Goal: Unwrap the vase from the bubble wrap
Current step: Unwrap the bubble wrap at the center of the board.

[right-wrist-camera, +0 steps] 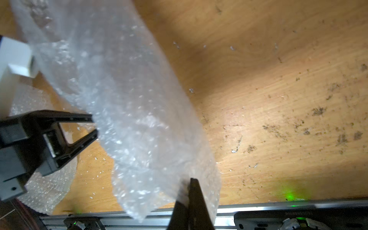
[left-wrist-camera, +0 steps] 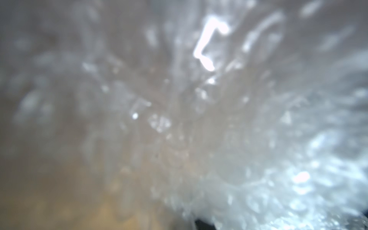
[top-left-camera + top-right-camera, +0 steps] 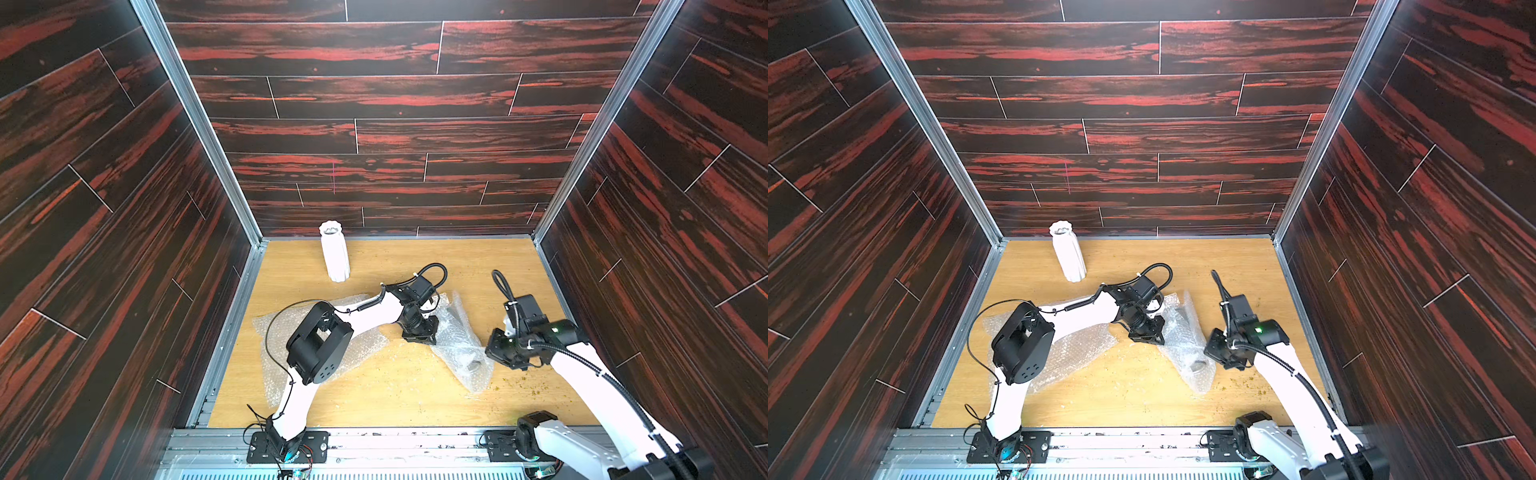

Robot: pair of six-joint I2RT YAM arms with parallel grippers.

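Left arm (image 3: 374, 316): rises from the front rail to a high elbow. The forearm runs across the bench (image 3: 374, 395) toward the middle, and the wrist is bent steeply down.

Left fingers (image 3: 428, 337): closed, pinching the crinkled bubble wrap bundle (image 3: 457, 345) on one side. In the right wrist view these fingers (image 1: 79, 117) converge, and their tips vanish into the plastic.

Right arm (image 3: 577, 365): climbs from its front-rail base and leans in toward the middle. The wrist is bent down, so the fingers point mostly down at the bundle.

Right fingers (image 3: 489, 355): shut on the bundle's opposite edge. The right wrist view shows them (image 1: 194, 193) pressed together with wrap caught between.

Bundle: lies slantwise on the bench between the two sets of fingers, gripped from both sides. A grey rounded shape (image 3: 473, 366) shows through the plastic just beside the right fingers; I cannot tell what it is.

Left wrist view: only blurred bubble wrap, close against the lens.

Loose bubble wrap sheet (image 3: 270, 332): flat on the bench behind the left fingers, under the left elbow, apart from the bundle.

White ribbed vase (image 3: 334, 251): bare and upright, well beyond the left fingers, near the back wall.
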